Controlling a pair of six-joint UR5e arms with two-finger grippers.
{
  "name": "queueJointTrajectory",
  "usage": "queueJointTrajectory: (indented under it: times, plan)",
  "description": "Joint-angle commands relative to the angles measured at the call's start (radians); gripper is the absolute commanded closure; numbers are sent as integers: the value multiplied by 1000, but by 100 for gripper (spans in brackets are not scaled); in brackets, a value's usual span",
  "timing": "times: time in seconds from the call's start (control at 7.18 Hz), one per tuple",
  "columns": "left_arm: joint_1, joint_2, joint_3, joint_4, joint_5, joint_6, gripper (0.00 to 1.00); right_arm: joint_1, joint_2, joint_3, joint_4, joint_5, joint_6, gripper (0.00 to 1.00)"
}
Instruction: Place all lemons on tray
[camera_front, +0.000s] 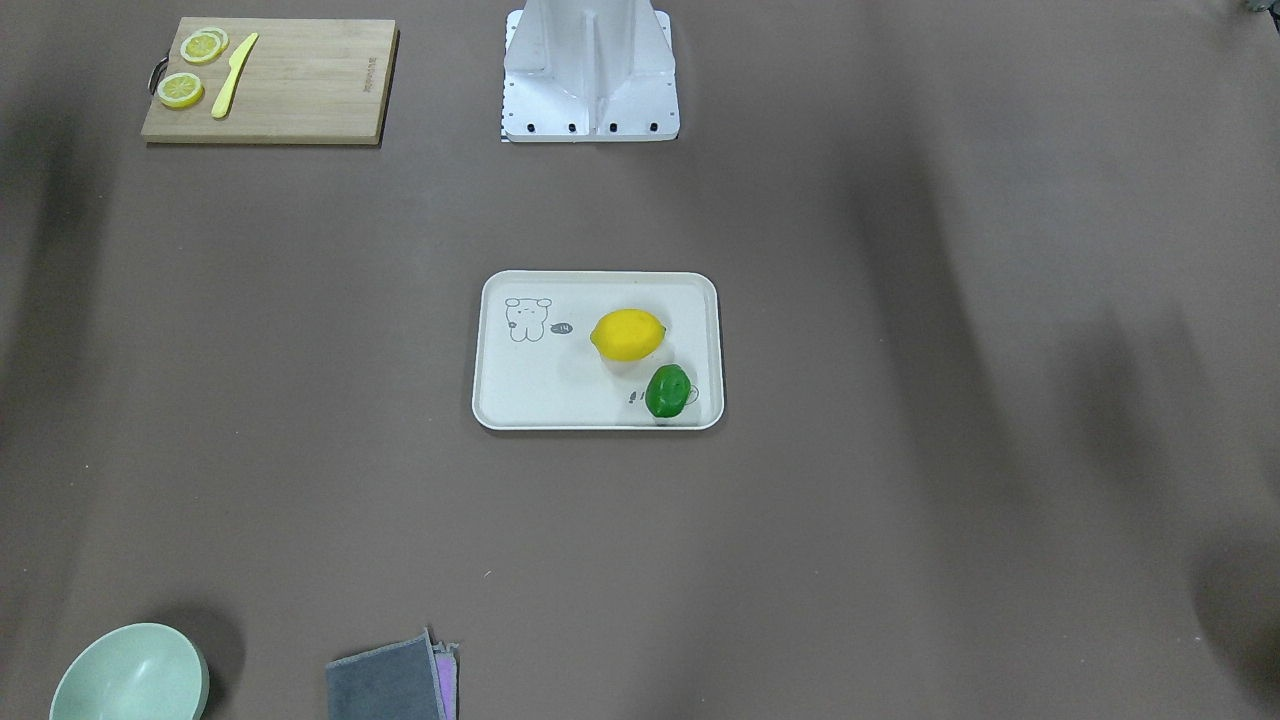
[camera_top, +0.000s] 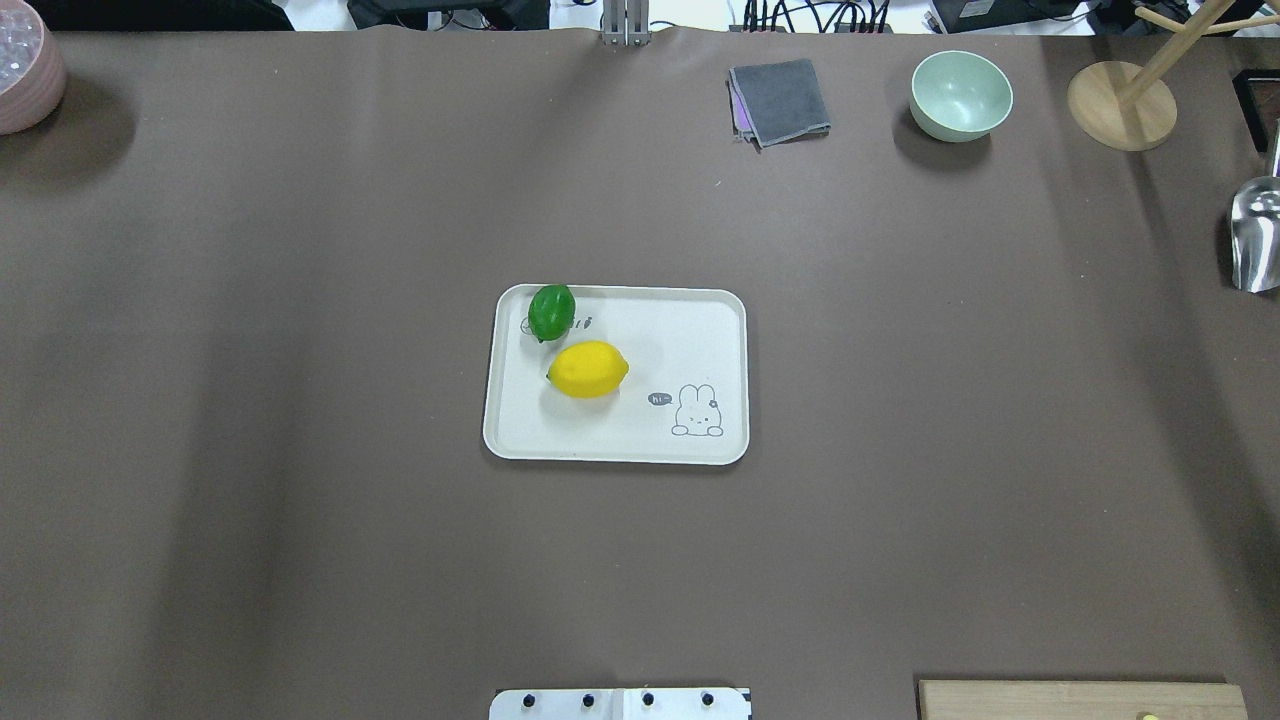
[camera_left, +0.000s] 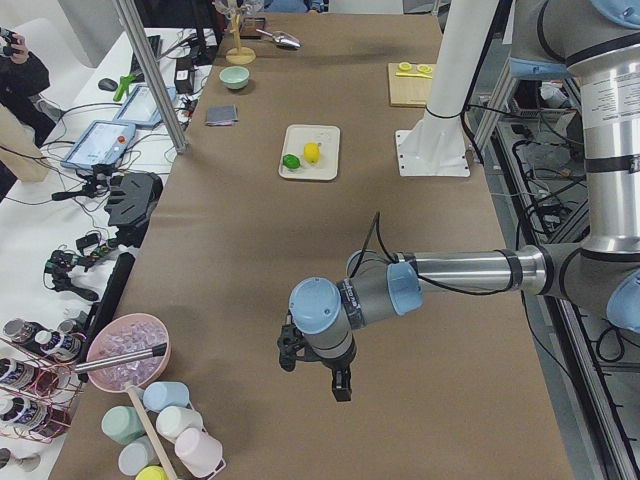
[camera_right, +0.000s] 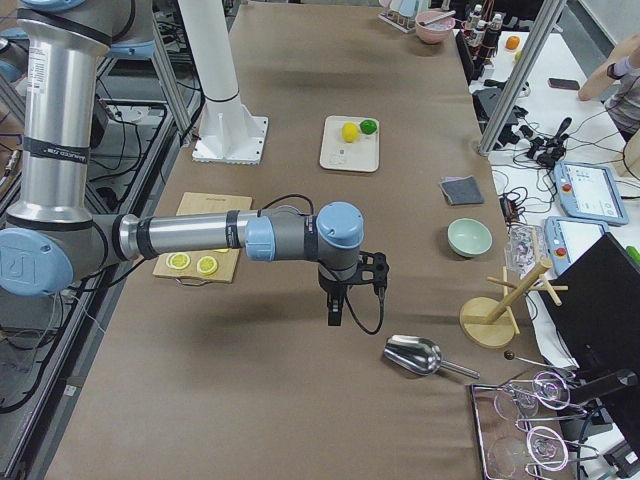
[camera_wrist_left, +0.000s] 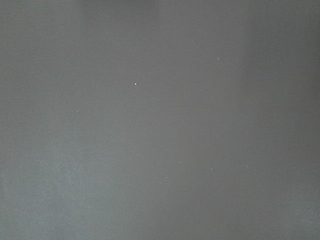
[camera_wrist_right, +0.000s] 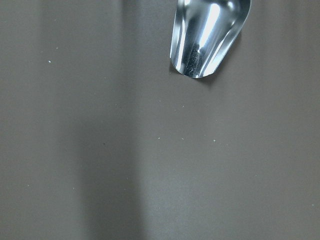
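The off-white tray (camera_front: 520, 400) (camera_top: 640, 440) (camera_left: 325, 150) (camera_right: 335, 155) lies at the table's middle. The yellow lemon (camera_front: 628, 335) (camera_top: 588, 369) (camera_left: 312, 152) (camera_right: 350, 131) and the smaller green lemon (camera_front: 669, 391) (camera_top: 551, 312) (camera_left: 291, 161) (camera_right: 368, 126) both lie on it, side by side. My left gripper (camera_left: 315, 372) hangs over bare table far from the tray and shows only in the exterior left view. My right gripper (camera_right: 350, 295) hangs over bare table and shows only in the exterior right view. I cannot tell whether either is open or shut.
A bamboo cutting board (camera_front: 300, 90) holds lemon slices (camera_front: 181, 90) and a yellow knife (camera_front: 233, 75). A green bowl (camera_top: 961, 94), a grey cloth (camera_top: 780, 100), a wooden stand (camera_top: 1120, 105), a metal scoop (camera_top: 1256, 235) (camera_wrist_right: 209, 35) and a pink bowl (camera_top: 25, 70) stand along the table's edges.
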Motion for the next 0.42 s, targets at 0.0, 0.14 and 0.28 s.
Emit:
queueJointTrajectory:
  times: [0.0,0.14,0.28]
  plan:
    - [0,0,2,0,2,-1,2,2,-1,0,0,4,-5,1]
    - [0,0,3,0,0,-1,2,2,-1,0,0,4,-5,1]
    - [0,-2,8,0,0,-3,2,2,-1,0,0,4,-5,1]
